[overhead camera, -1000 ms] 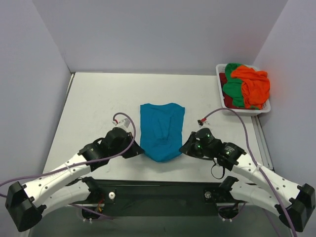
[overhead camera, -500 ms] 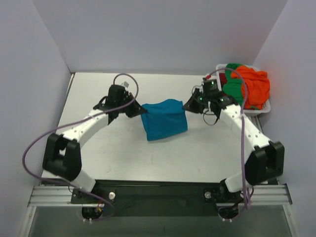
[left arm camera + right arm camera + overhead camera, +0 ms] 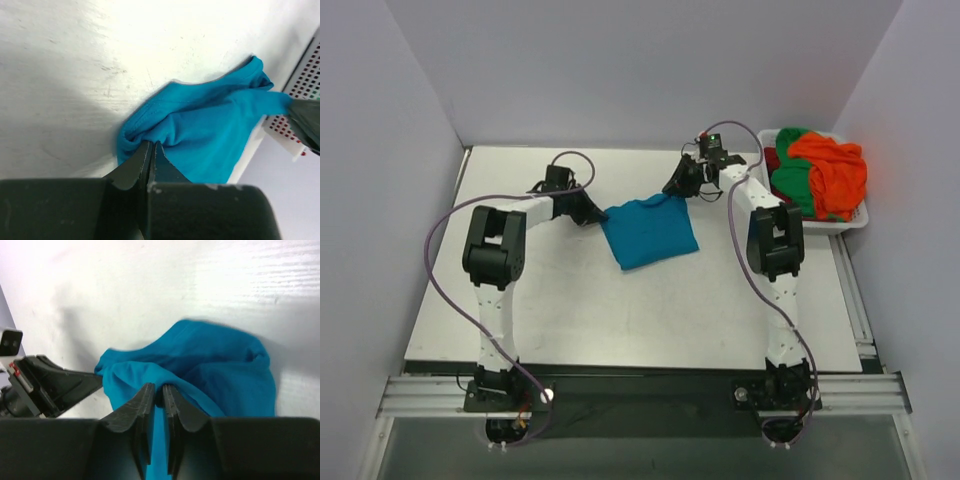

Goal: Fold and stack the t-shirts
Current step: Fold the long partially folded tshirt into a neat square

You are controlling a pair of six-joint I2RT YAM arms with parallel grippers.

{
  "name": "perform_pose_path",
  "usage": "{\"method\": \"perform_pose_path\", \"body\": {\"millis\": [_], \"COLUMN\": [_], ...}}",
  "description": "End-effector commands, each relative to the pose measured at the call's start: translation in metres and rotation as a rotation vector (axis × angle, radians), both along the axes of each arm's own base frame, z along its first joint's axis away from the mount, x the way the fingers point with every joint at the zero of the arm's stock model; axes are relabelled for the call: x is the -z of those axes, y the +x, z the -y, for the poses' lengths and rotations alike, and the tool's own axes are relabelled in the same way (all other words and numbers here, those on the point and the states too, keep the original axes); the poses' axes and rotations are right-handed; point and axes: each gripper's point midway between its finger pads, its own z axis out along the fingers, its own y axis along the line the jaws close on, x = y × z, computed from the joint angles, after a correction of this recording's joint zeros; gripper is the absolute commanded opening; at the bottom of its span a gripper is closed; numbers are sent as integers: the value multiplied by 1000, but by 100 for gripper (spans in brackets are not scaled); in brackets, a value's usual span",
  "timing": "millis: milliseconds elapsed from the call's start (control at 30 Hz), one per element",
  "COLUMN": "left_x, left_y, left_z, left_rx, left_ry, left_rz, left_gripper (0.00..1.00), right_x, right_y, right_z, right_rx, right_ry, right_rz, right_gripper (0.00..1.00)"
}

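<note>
Top view: both arms reach out over the far half of the table (image 3: 570, 300). My left gripper (image 3: 592, 215) is clamped on the left corner of the teal t-shirt (image 3: 650, 235) and my right gripper (image 3: 678, 190) on its right corner. The shirt's far edge runs between the two, and the rest lies folded on the table, on the base side of both grippers. The basket (image 3: 820, 227) is near, to the right of my right gripper, with the orange t-shirt (image 3: 835, 170), green t-shirt (image 3: 790, 188) and dark red t-shirt (image 3: 772, 160) heaped in it. Left wrist view: jaws nearly together, pinching a bunched teal fold at the tips. The cloth spreads ahead of them, the right gripper is on its far corner, and the basket mesh is beyond. Right wrist view: jaws narrow, teal fabric squeezed in the slim gap. The shirt fans out ahead, with the left gripper at its opposite corner.
</note>
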Motion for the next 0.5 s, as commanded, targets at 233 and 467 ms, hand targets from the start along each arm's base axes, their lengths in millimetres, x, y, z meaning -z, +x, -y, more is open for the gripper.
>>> {"method": "perform_pose_path", "body": {"millis": [233,467], "left_x": [-50,-67], "left_y": [43,47], "left_z": [-12,-38], "left_rx": [3,-41], "left_ry": [-96,-148], "left_rz": [170,192], "left_gripper": [0,35], "right_x": [-14,-26], "right_y": [15,-25], "right_z": [31,49], "right_rx": [20,35], "right_ry": [-6,-188], "right_rz": [42,92], "right_gripper": [48,51]}}
